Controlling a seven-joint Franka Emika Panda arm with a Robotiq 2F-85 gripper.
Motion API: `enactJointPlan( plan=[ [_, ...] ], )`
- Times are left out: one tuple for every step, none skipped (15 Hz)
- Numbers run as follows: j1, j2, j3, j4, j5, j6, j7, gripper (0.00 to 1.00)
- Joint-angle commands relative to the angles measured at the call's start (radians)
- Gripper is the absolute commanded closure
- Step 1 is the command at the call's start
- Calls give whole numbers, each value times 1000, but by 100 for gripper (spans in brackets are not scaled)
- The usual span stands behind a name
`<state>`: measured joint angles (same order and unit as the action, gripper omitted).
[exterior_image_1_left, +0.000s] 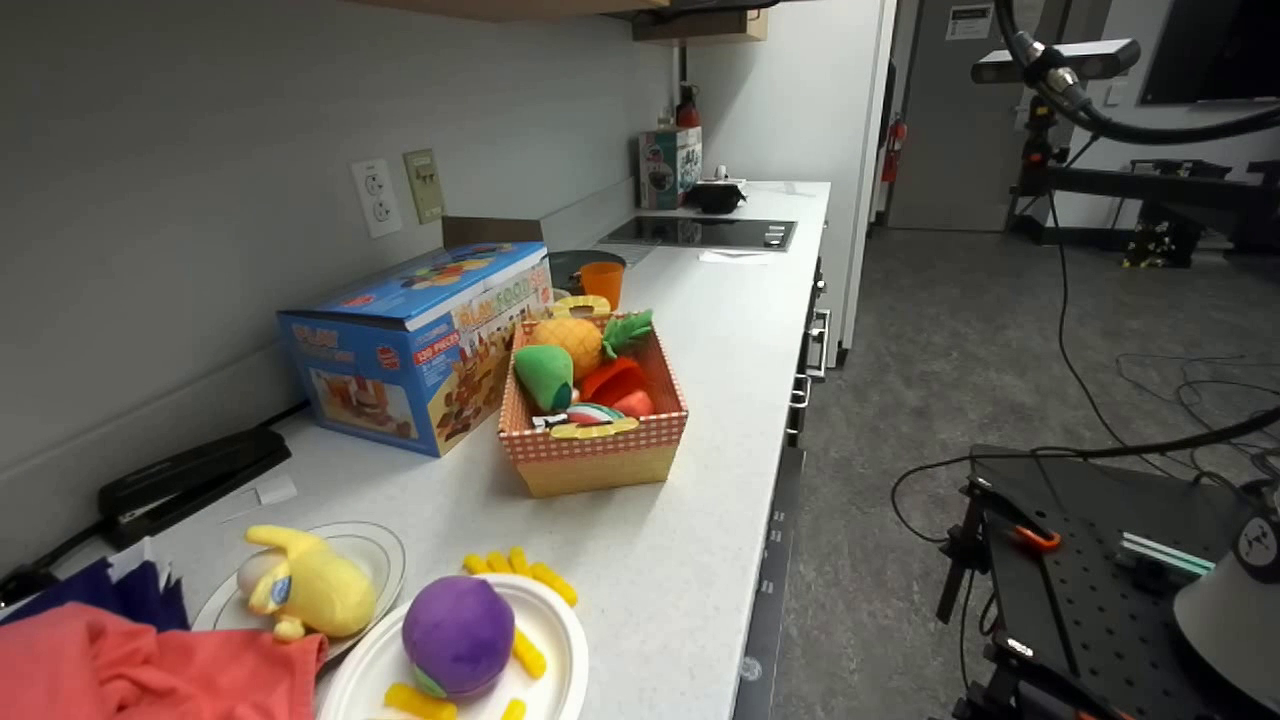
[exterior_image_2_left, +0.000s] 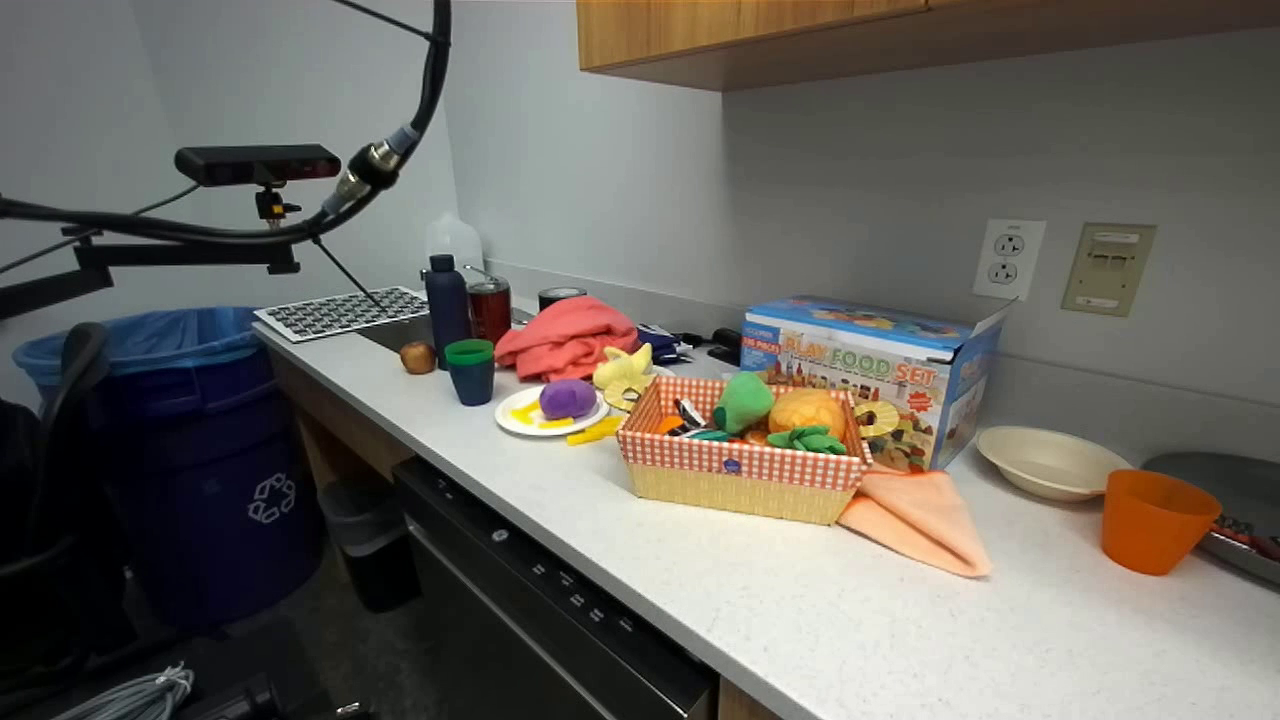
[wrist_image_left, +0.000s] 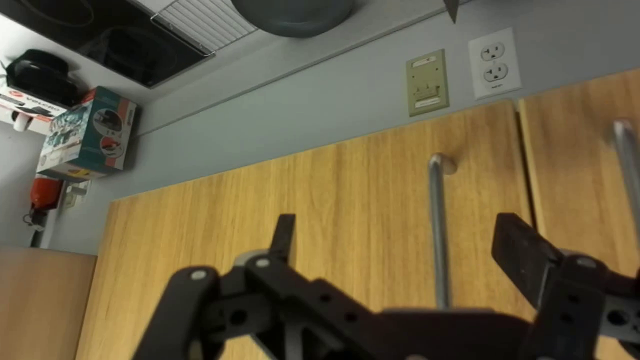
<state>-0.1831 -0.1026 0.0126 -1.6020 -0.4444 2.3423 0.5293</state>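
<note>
My gripper (wrist_image_left: 397, 220) is wide open and empty in the wrist view. It faces a wooden cabinet door (wrist_image_left: 340, 200), and the vertical metal handle (wrist_image_left: 439, 230) shows between its fingers, apart from them. The gripper is out of both exterior views. A checked basket (exterior_image_1_left: 600, 470) of toy food stands on the counter; it also shows in an exterior view (exterior_image_2_left: 740, 490). In it lie a pineapple (exterior_image_1_left: 567, 343) and a green toy (exterior_image_1_left: 545, 377). A purple ball (exterior_image_1_left: 458, 637) and yellow sticks rest on a white plate (exterior_image_1_left: 570, 650). A yellow plush (exterior_image_1_left: 320, 585) lies on another plate.
A play food box (exterior_image_1_left: 400, 340) stands behind the basket. A peach napkin (exterior_image_2_left: 925, 520), a beige bowl (exterior_image_2_left: 1050, 462) and an orange cup (exterior_image_2_left: 1158, 520) sit beside it. A red cloth (exterior_image_2_left: 570, 335), green cup (exterior_image_2_left: 470, 372) and bottle (exterior_image_2_left: 447, 300) stand further along. A cooktop (exterior_image_1_left: 700, 232) lies beyond.
</note>
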Motion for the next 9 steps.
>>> enactJointPlan(
  plan=[
    [39,21,-10,77,32,-71,-16,0],
    [37,29,-10,87,-18,-67,7,0],
    [31,35,-10,90,-74,-60,25,0],
    [28,42,-13,90,-109,-55,34,0],
    [24,48,-20,84,-136,-44,42,0],
    [22,56,-30,81,-159,-21,53,0],
    [23,67,-42,84,-149,-7,54,0],
    [24,78,-52,88,-139,3,57,0],
    [27,87,-56,96,-136,20,55,0]
  ],
)
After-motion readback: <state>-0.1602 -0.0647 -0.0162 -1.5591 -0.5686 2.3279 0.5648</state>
